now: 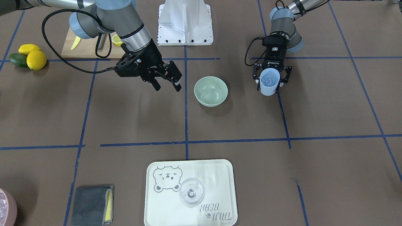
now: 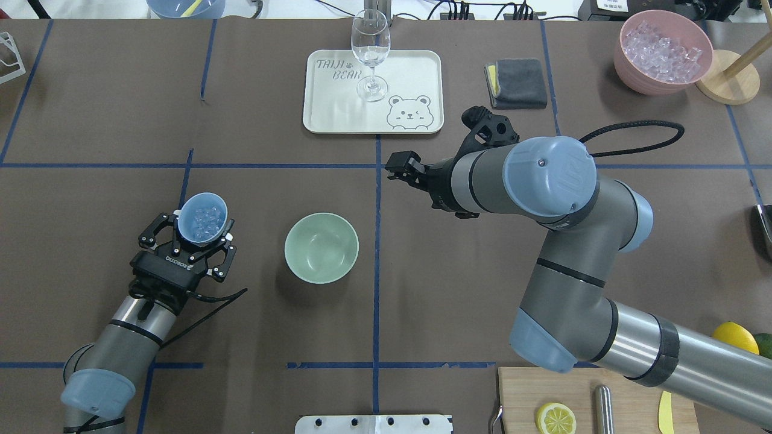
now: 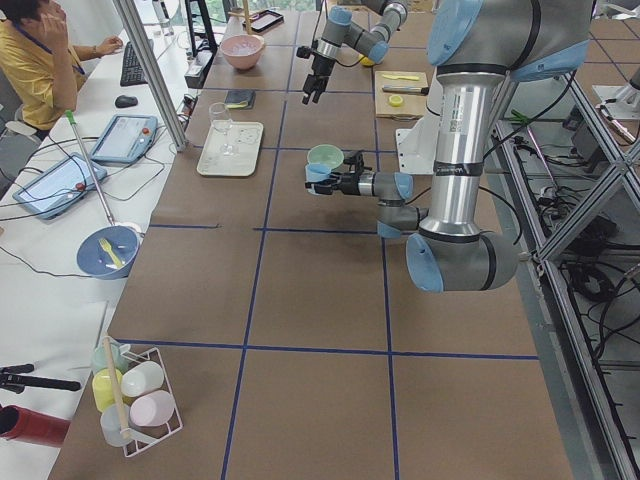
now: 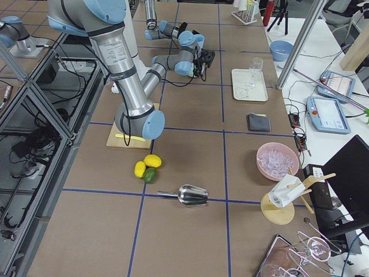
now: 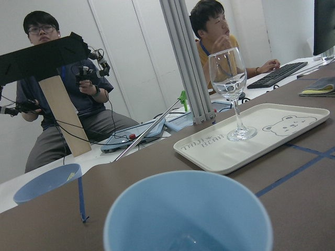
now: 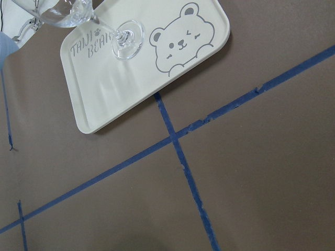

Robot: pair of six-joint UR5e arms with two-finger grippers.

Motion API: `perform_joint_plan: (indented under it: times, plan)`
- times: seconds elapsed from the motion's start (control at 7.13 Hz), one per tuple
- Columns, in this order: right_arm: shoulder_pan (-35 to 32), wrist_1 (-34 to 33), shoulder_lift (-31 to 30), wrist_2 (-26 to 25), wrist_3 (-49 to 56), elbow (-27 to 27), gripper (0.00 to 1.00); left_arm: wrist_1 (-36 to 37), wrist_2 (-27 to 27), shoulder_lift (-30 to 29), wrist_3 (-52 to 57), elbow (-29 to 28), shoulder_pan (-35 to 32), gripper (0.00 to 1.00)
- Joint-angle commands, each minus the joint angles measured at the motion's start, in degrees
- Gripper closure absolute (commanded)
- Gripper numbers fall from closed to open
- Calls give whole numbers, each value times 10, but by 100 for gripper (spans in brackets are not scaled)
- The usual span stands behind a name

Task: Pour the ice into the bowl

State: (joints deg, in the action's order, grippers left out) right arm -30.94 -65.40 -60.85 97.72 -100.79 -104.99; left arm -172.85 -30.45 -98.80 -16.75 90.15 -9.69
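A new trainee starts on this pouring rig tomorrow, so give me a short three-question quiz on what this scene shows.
1. Short answer: where is the ice now?
2. True or false: the bowl is empty.
3. Pick one: the right tool is A) shut on the bowl, B) open and holding nothing, C) shut on the ice.

Key:
1. In the blue cup, which the left tool grips beside the bowl.
2. True.
3. B.
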Motion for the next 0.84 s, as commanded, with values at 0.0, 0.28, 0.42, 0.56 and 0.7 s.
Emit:
perform_joint_plan:
  times: [0.0, 0.28, 0.42, 0.56, 0.7]
  plan:
    - [-14, 1, -26, 6, 9, -10, 0, 113, 3, -53, 55, 20, 3, 100]
    - [-24, 2, -31, 5, 10, -10, 0, 164, 4, -68, 72, 10, 13, 100]
    - [-30, 1, -30, 5, 10, -10, 0, 198, 36, -74, 159, 14, 19, 100]
    - [-37, 0, -31, 5, 10, -9, 0, 202, 76, -74, 248, 17, 22, 100]
    - [-38, 1, -31, 5, 9, -9, 0, 203, 89, -79, 328, 14, 27, 100]
